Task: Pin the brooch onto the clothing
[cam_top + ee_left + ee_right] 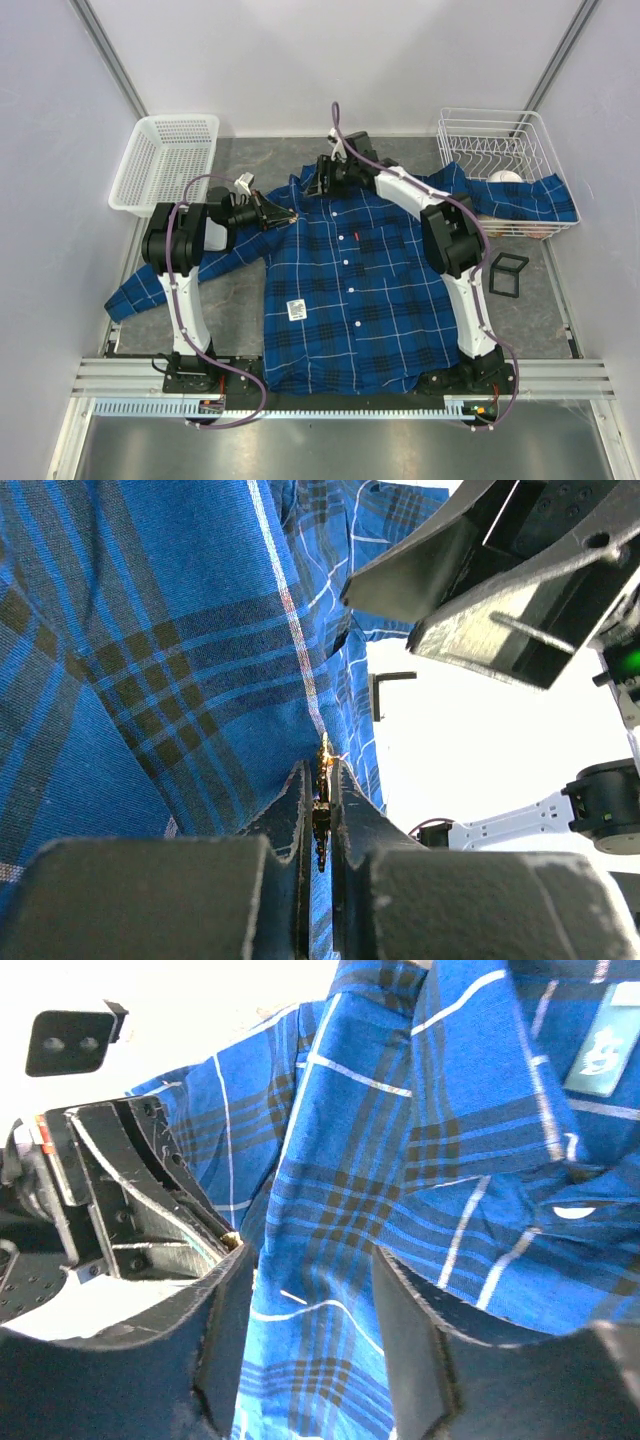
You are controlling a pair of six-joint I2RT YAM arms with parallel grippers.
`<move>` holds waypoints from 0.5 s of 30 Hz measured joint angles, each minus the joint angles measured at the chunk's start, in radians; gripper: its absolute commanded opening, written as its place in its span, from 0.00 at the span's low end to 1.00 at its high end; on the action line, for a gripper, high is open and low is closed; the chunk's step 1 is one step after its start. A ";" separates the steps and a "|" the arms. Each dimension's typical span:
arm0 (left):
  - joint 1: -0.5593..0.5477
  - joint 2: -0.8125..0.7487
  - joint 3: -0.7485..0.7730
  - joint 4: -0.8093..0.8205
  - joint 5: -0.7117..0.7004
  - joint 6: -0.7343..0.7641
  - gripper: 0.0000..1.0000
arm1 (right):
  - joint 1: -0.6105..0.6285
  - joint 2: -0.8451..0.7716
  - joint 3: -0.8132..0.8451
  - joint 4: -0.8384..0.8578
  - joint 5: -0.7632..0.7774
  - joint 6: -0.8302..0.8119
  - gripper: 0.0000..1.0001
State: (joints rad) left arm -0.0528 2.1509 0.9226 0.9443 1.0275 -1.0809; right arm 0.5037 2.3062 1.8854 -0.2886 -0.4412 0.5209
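The clothing (350, 290), a blue plaid shirt, lies flat on the table with its collar at the far side. My left gripper (280, 215) is shut on the small gold brooch (322, 805) and presses it against the shirt's right shoulder fabric (150, 630). The brooch's gold tip (231, 1241) shows at the left fingers. My right gripper (322, 182) is at the collar, just beyond the left one. Its jaws stand open around a raised fold of the clothing (330, 1210) without pinching it. A thin pale sliver (293, 1297) pokes from the fabric between my right gripper (312, 1260) fingers.
A white plastic basket (160, 160) stands at the far left. At the far right is a white wire rack (495, 150), with the shirt's left sleeve draped over it and a white ball (505, 178) inside. A small black square frame (508, 273) lies right of the right arm.
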 measured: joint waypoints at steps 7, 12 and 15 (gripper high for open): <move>0.000 0.001 0.001 0.000 0.005 0.000 0.02 | -0.084 -0.018 -0.085 0.039 -0.132 -0.037 0.31; -0.003 0.007 0.008 0.001 0.014 0.000 0.02 | -0.084 -0.002 -0.104 0.039 -0.167 -0.055 0.29; -0.008 0.014 0.012 0.002 0.021 0.000 0.02 | -0.077 0.027 -0.094 0.053 -0.198 -0.057 0.28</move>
State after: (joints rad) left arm -0.0612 2.1647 0.9344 0.9466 1.0481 -1.0809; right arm 0.4263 2.3329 1.7912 -0.2359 -0.6392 0.4641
